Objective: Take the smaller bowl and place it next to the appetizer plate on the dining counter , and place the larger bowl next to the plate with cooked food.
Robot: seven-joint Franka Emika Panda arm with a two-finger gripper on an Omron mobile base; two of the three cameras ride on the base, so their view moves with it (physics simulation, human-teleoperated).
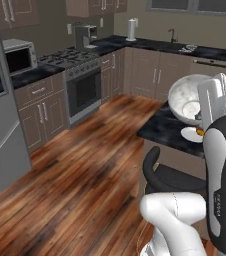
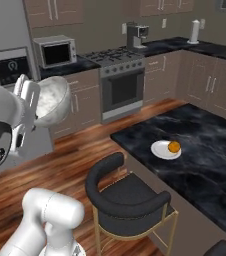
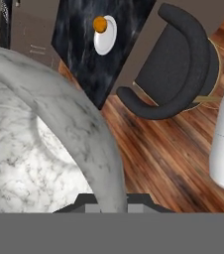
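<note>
The arm holds the smaller bowl [image 2: 52,100] up in the air, well above the wooden floor [image 1: 80,185], tipped so that its marbled grey-white inside faces sideways. The fingers [image 3: 107,201] are closed on the bowl's rim, which runs between them in the hand view, with the pale mottled inside [image 3: 29,163] spreading out to one side.

From the right base view the bowl hangs off to the side of the table [image 2: 205,145], apart from its black, white-veined top. On that top, near the edge, lies the appetizer plate [image 2: 162,150], small and plain white, with a little orange morsel [image 2: 174,146] on it.

A black round-backed stool [image 2: 127,192] with thin gold legs stands on the floor against the table's side, just below the plate's edge of the top. Beyond, along the far wall, there is a stove [image 2: 122,82] with an oven door, a microwave [image 2: 55,51] and a coffee machine [image 2: 136,35] on the dark worktops.
</note>
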